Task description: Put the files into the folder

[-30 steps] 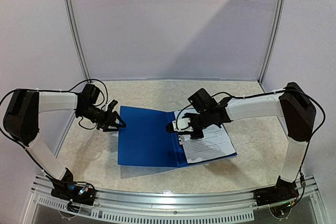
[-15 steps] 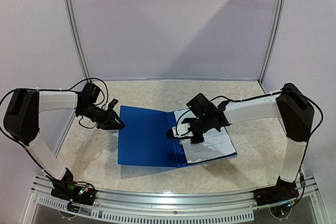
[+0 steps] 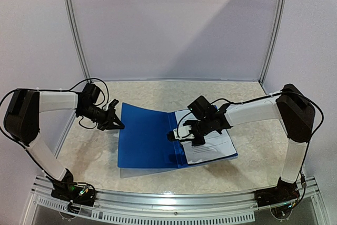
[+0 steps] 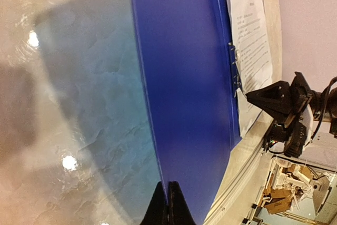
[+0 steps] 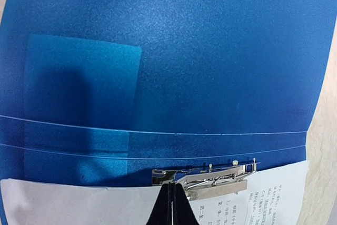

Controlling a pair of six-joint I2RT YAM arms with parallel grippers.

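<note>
Royal-blue plastic folder lies open on the beige marbled table, its spine running near-to-far. The left cover is tilted up, and the white printed paper files lie lengthwise on the right half.

Left wrist view: we see the left gripper pinched on the cover's outer edge.

Right wrist view: we see the right gripper, fingers pressed together, tips at the metal clip over the sheets' edge.

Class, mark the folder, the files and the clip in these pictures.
folder [image 3: 145, 135]: top view, on the open left cover.
files [image 4: 251, 35]: left wrist view, on the printed sheet.
clip [image 5: 221, 178]: right wrist view, on its metal bar.
</note>
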